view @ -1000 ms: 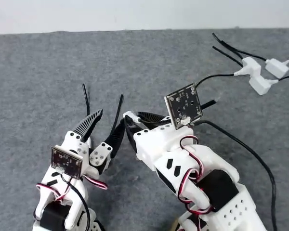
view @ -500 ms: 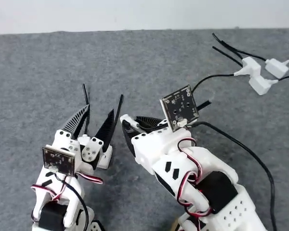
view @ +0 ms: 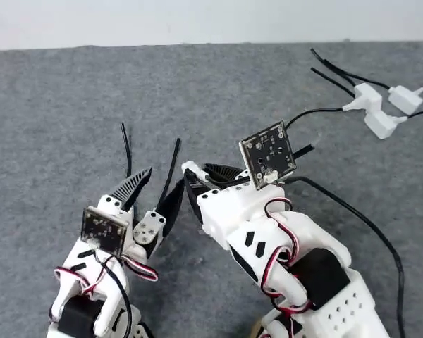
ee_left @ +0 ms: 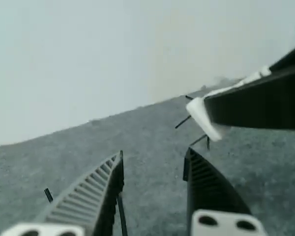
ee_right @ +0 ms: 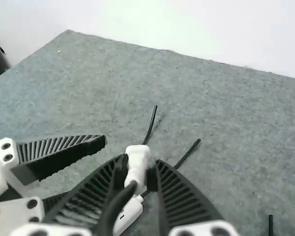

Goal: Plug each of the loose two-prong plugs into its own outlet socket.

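My right gripper (view: 194,174) is near the table's middle, shut on a small white plug (view: 189,169). In the right wrist view the plug (ee_right: 136,156) stands pinched between the ribbed black fingers (ee_right: 179,191). Two thin black leads (view: 127,146) lie on the grey mat beyond it. My left gripper (view: 165,177) hangs open just left of the right one, nothing between its fingers. In the left wrist view my left gripper (ee_left: 152,172) gapes wide, with the held plug (ee_left: 205,118) off to one side. White socket and plug pieces (view: 370,100) lie far right at the back.
Grey felt mat (view: 70,105) covers the table up to a pale wall. Black cords (view: 324,70) run from the white pieces at the back right. A thick black cable (view: 366,225) loops along the right arm's side. Open mat lies at the back left.
The left gripper swung left half a second ago, then came back toward the right gripper with its gap about the same. The right gripper shifted slightly left and returned, still holding the plug.
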`<action>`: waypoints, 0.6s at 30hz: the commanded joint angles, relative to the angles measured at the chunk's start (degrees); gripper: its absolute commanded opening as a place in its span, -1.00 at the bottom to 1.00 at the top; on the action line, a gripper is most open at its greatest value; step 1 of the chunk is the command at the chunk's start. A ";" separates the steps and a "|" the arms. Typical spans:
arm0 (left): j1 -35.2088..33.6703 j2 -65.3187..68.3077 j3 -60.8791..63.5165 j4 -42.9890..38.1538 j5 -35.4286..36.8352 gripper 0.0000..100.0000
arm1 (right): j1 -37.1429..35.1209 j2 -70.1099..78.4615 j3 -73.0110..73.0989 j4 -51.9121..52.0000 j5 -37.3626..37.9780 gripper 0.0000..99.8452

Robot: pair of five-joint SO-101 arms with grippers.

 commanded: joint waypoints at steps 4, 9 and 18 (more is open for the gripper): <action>0.70 -0.88 -2.95 0.00 0.53 -0.61 | 0.57 -1.01 -0.97 -0.92 0.53 -0.99; 0.26 -0.79 -2.59 -2.11 0.44 -0.61 | -6.55 -1.01 -0.70 1.19 0.79 -0.99; -2.73 -0.88 -2.95 -2.46 0.35 -0.61 | -8.22 -0.75 0.35 0.92 0.88 -0.99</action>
